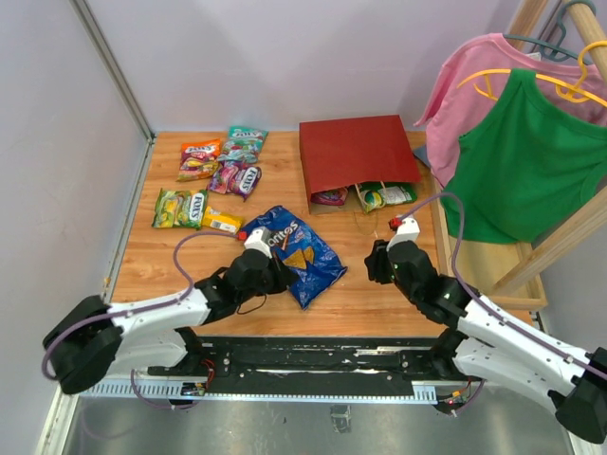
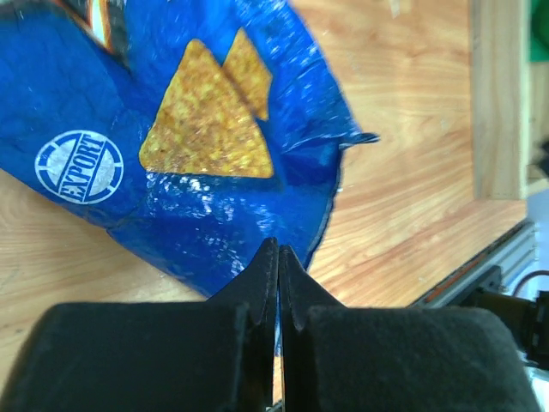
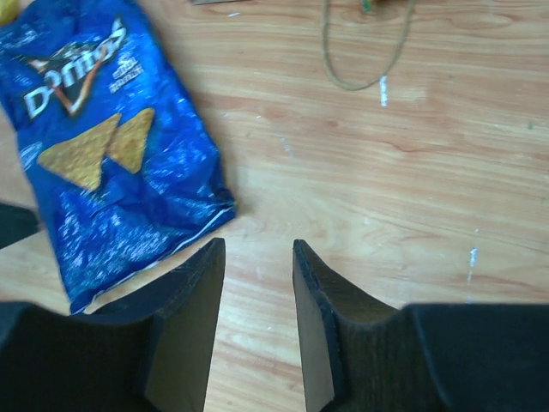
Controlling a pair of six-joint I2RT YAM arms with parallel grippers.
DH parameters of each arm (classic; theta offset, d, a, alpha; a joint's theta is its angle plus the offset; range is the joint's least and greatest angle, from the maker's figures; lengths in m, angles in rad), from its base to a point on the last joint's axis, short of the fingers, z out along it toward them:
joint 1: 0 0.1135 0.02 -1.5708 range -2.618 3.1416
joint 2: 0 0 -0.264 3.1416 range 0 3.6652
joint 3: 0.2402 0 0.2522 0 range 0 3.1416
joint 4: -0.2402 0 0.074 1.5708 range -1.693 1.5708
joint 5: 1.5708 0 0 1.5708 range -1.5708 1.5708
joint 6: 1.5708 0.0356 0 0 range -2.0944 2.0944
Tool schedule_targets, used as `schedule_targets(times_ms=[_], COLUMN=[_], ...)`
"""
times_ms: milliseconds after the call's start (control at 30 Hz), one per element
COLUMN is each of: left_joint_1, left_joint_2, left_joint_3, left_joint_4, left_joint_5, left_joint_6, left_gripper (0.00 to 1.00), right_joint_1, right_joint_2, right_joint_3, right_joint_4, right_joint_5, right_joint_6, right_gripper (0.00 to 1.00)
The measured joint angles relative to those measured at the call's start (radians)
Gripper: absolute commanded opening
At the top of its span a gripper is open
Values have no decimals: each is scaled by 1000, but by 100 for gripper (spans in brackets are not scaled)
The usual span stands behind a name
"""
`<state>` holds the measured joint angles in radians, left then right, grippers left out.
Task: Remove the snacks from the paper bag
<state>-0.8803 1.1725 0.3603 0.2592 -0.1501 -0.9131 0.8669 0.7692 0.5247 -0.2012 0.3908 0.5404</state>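
The dark red paper bag (image 1: 358,156) lies on its side at the back of the table, mouth toward me. Two packets (image 1: 330,197) (image 1: 384,195) show in its mouth. Its thin handle (image 3: 364,69) loops onto the wood. To the left of it lie orange (image 1: 200,156), teal (image 1: 245,142), purple (image 1: 237,178) and green (image 1: 180,209) candy packets and a yellow bar (image 1: 223,223). The blue Doritos bag (image 1: 296,251) (image 2: 171,154) (image 3: 111,172) lies flat mid-table. My left gripper (image 1: 275,270) (image 2: 278,249) is shut at that bag's near edge, with nothing seen between its fingers. My right gripper (image 1: 379,261) (image 3: 257,249) hangs open over bare wood right of it.
A pink shirt (image 1: 474,85) and a green shirt (image 1: 531,161) hang on a wooden rack (image 1: 560,246) at the right edge. A white wall (image 1: 66,142) bounds the left side. The metal rail (image 2: 480,266) runs along the table's near edge.
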Motion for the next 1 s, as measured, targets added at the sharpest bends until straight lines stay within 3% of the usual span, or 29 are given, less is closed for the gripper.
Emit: schedule_targets(times_ms=[133, 233, 400, 633, 833, 933, 1000], left_joint_1=[0, 0, 0, 0, 0, 0, 0], left_joint_2=[-204, -312, -389, -459, -533, -560, -567], left_joint_3=[22, 71, 110, 61, 53, 51, 48], left_joint_4=[-136, -232, -336, -417, -468, -481, -488], left_joint_5=[-47, -83, -114, -114, -119, -119, -117], left_joint_6=[51, 88, 121, 124, 130, 130, 135], left_gripper=[2, 5, 4, 6, 29, 49, 55], right_joint_1=[-120, -200, -373, -618, -708, -722, -723], right_joint_2=[54, 106, 220, 367, 560, 678, 747], right_joint_3=[0, 6, 13, -49, -63, -76, -73], right_joint_4=[30, 65, 176, 455, 682, 807, 870], right_joint_5=[-61, -101, -212, -386, -475, -489, -498], right_joint_6=[-3, -11, 7, 148, 327, 418, 459], right_gripper=[41, 50, 50, 43, 42, 43, 43])
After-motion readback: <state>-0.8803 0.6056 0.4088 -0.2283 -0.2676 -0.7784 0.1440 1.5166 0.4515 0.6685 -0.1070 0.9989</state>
